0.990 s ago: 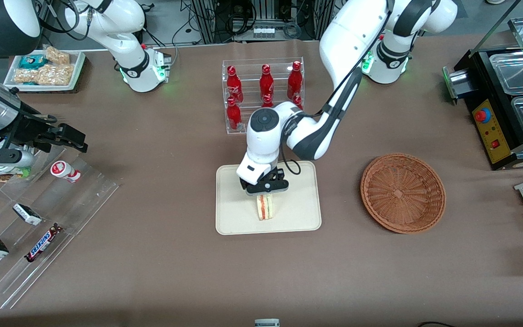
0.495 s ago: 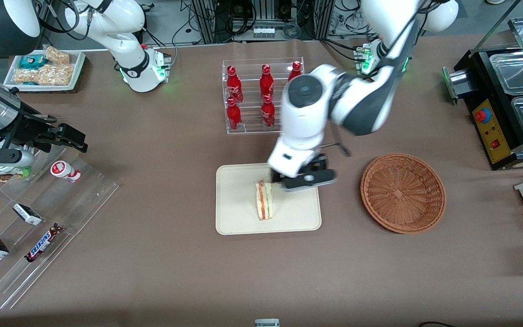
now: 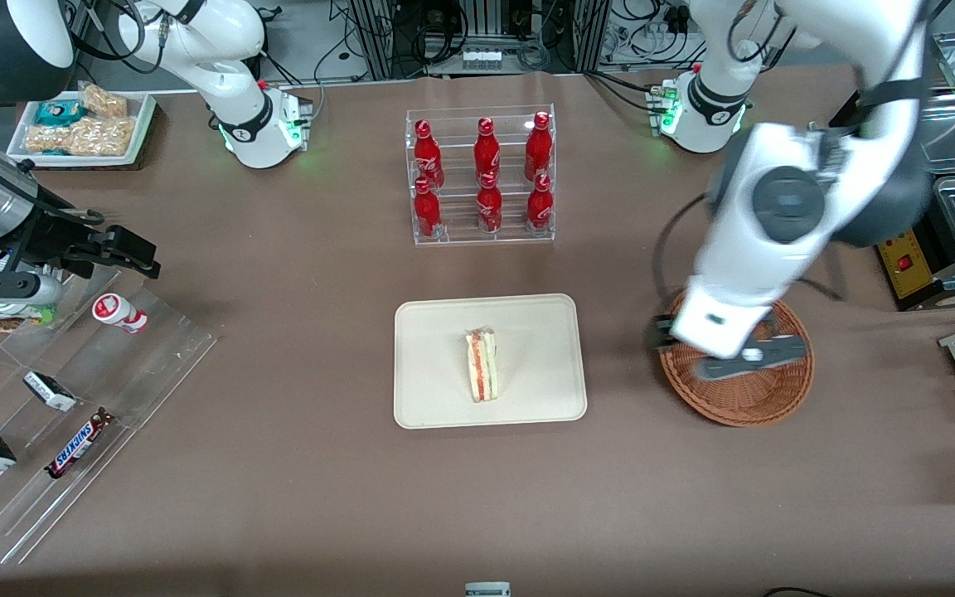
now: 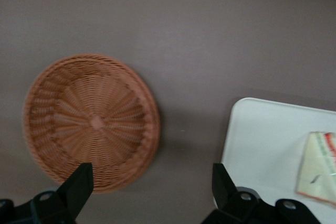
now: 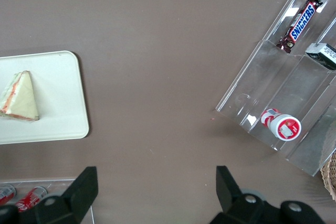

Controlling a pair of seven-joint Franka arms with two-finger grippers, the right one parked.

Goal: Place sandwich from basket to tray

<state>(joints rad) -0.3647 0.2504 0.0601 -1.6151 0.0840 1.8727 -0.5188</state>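
The sandwich (image 3: 482, 365) stands on edge at the centre of the cream tray (image 3: 428, 398), long axis running twelve to six in the front view, red-and-green cut side facing the camera. The brown table (image 3: 295, 489) carries a clear rack of red bottles (image 3: 482, 174) at the tray's twelve o'clock. At three o'clock sits the wicker basket (image 3: 743, 398), with the gripper (image 3: 730, 356) above it, fingers (image 4: 79, 184) spread and holding nothing.

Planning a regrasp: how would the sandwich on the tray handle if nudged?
The sandwich stands on a narrow edge on the tray, so it may tip. Its clear wrap looks slippery and the bread soft. The open gripper hangs above the basket.
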